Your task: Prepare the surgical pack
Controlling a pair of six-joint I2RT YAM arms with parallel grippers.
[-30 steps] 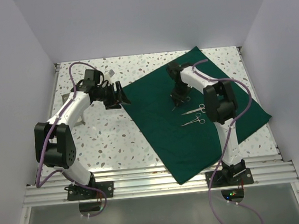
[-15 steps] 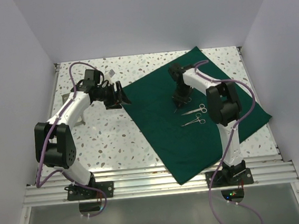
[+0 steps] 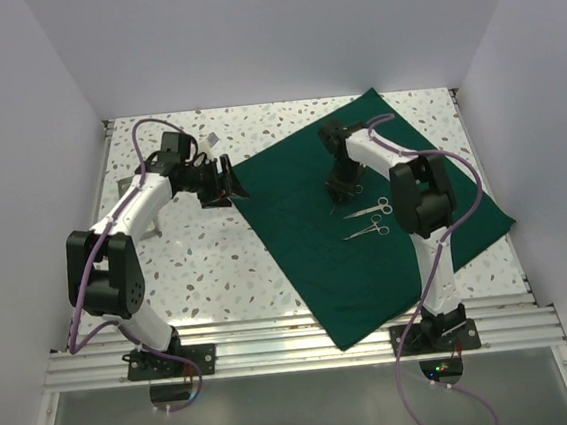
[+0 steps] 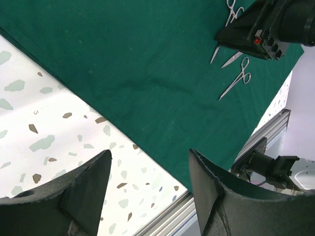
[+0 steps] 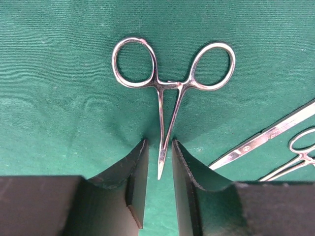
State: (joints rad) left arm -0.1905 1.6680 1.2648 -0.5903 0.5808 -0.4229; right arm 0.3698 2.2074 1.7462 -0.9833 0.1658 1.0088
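Your dark green drape [image 3: 296,241] lies flat on the right half of the table [image 3: 209,270], with one corner at the near edge. Two silver instruments [image 3: 371,229] rest near its middle. Just beyond them, your right gripper [image 5: 160,150] is unclenched, and the tip of the forceps [image 5: 170,86] lies loose between its parted jaws. Your left gripper [image 4: 150,172] hangs wide apart over bare table beside the drape's left edge.

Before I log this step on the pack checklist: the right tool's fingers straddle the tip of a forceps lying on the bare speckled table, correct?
No. The forceps lies on the green drape, not bare table, as the right wrist view shows. The right tool does straddle its tip.
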